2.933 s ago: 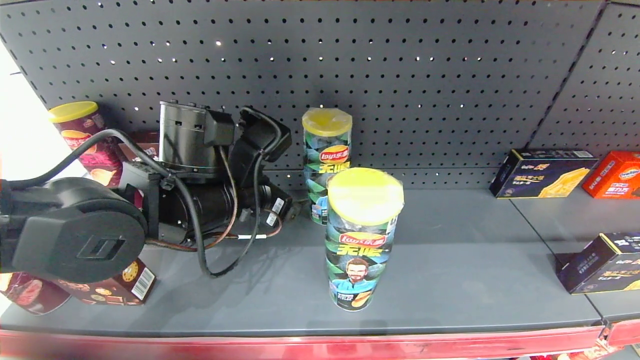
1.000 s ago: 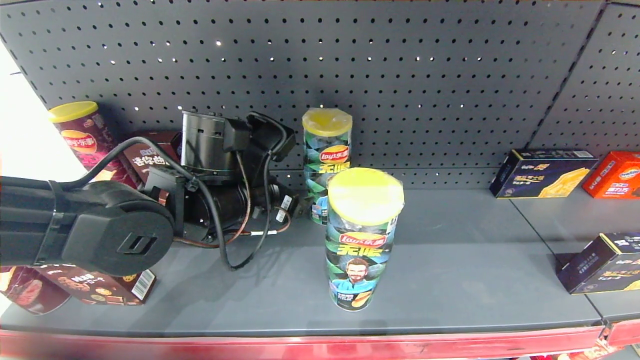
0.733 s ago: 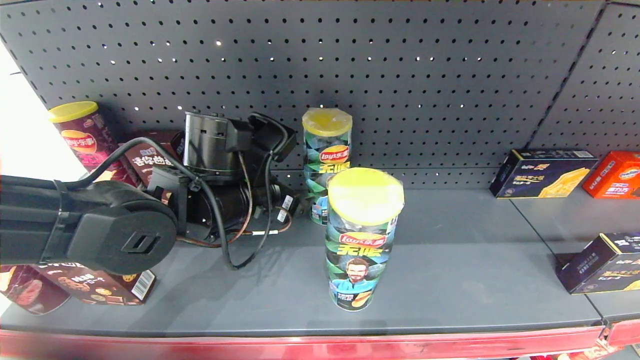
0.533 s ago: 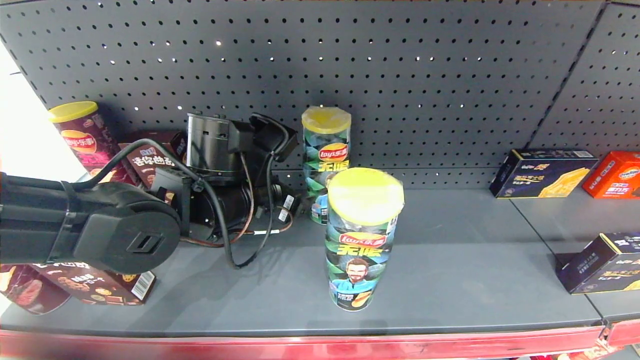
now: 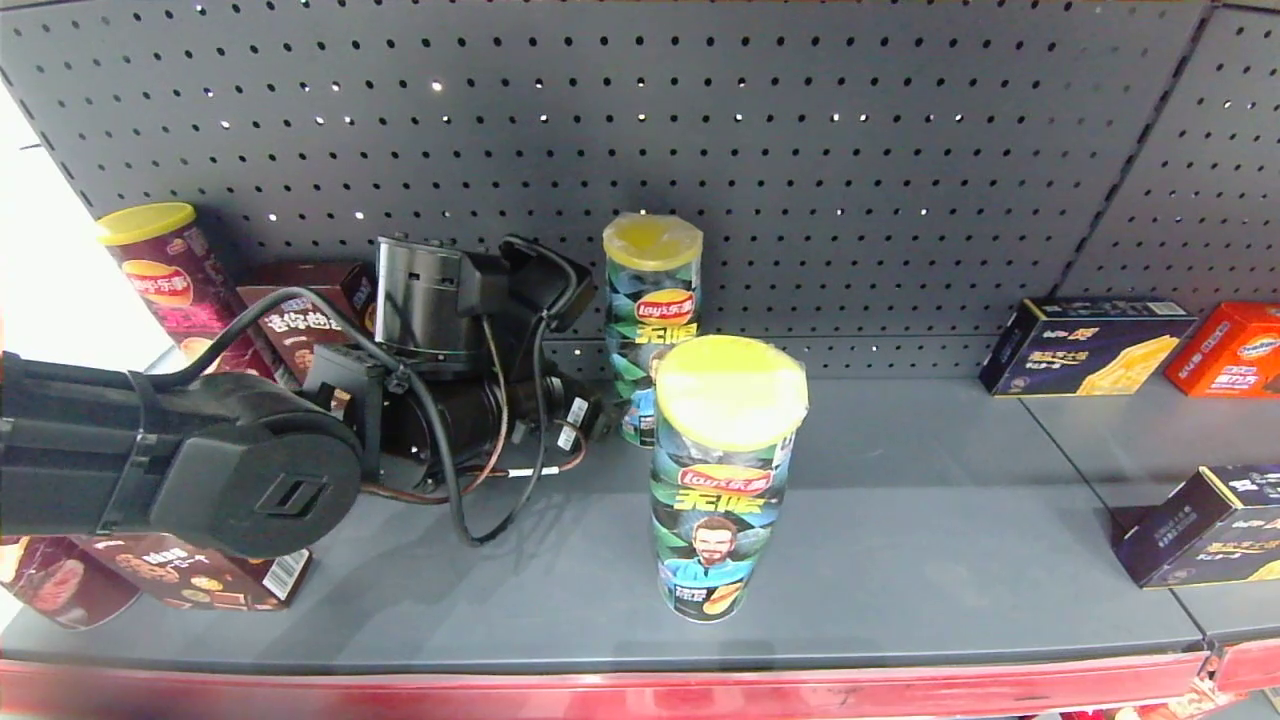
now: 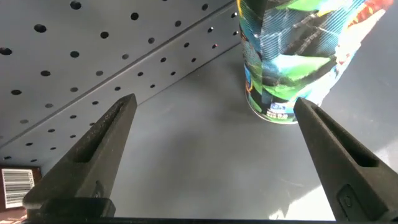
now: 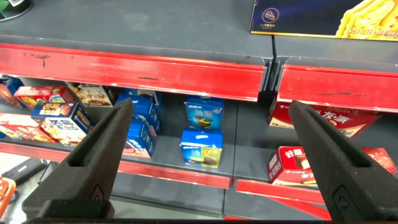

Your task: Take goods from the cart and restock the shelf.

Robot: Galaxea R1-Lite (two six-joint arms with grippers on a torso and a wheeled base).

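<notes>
Two green chip cans with yellow lids stand on the grey shelf [image 5: 930, 520]. The front can [image 5: 728, 480] is near the middle, and the back can [image 5: 652, 300] stands by the pegboard. My left arm [image 5: 450, 330] lies along the shelf just left of the back can. In the left wrist view my left gripper [image 6: 214, 102] is open with only bare shelf between its fingers. The back can [image 6: 292, 56] stands just beyond one fingertip. My right gripper [image 7: 211, 106] is open and holds nothing, low in front of the lower shelves.
A maroon can [image 5: 160, 270] and brown boxes [image 5: 300, 320] stand at the back left. Another box [image 5: 200, 580] lies at the front left. Dark blue boxes [image 5: 1085, 345] [image 5: 1200, 525] and an orange box [image 5: 1230, 350] sit at the right. Stocked lower shelves with red edges [image 7: 137, 62] lie below.
My left arm has slid to the right along the shelf, closer to the back can. The back can has shifted very slightly. The front can has stayed put.
</notes>
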